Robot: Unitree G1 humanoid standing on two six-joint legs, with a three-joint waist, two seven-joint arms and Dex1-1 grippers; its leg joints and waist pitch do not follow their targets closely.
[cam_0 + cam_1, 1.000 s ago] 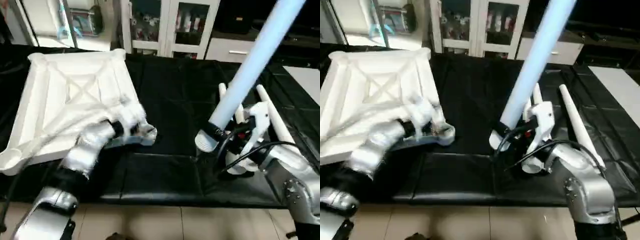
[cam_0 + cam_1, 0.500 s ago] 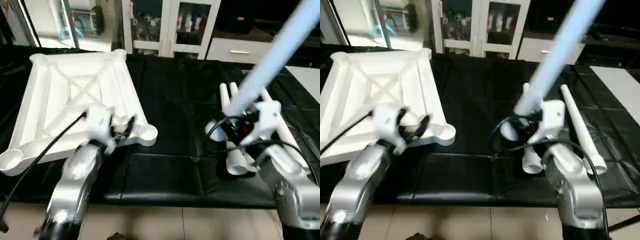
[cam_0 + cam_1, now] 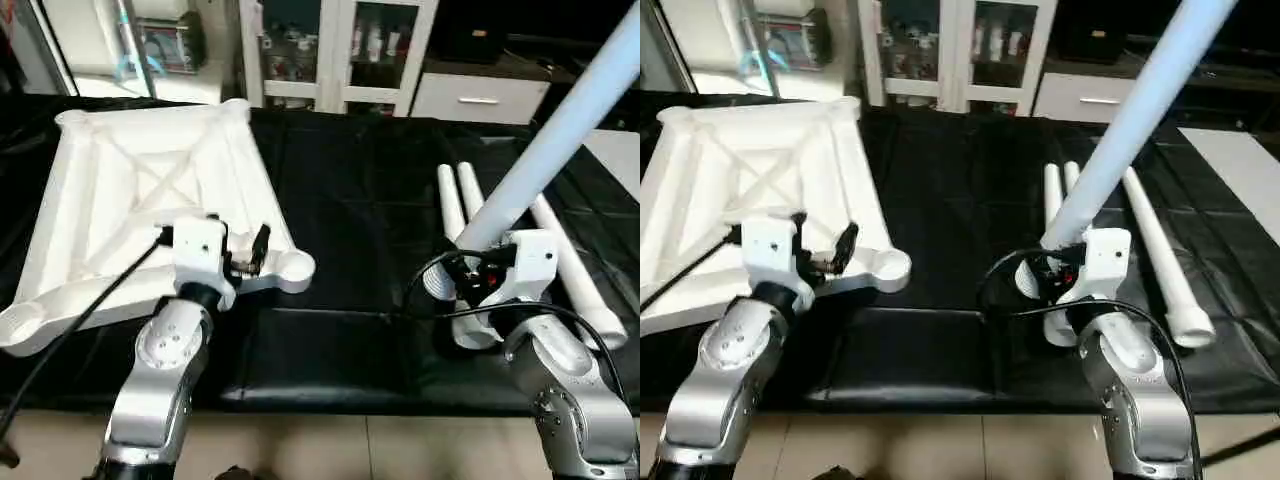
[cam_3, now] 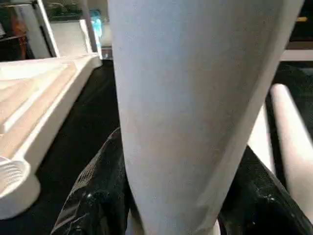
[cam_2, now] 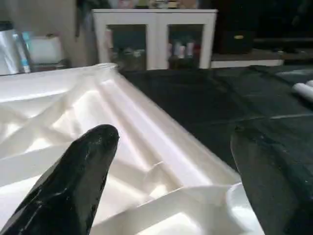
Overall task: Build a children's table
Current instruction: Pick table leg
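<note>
The right gripper (image 3: 1055, 270) pinches a long white leg (image 3: 1130, 130) near its thick end, tip slanting high; being light, stiff and slick, it wants that grip. The left gripper (image 3: 243, 255), spread wide, hovers over the upturned tabletop (image 3: 130, 200) by its near corner socket (image 3: 295, 267).

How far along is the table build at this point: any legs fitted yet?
None fitted: the white plastic ribbed tabletop lies underside up on the black mat, and its near corner socket looks bare. In hand: the right gripper holds one long white tube leg raised at a slant, while the left gripper is open at the tabletop's near edge. Left: three spare white legs lie on the mat, and all four need mounting.
</note>
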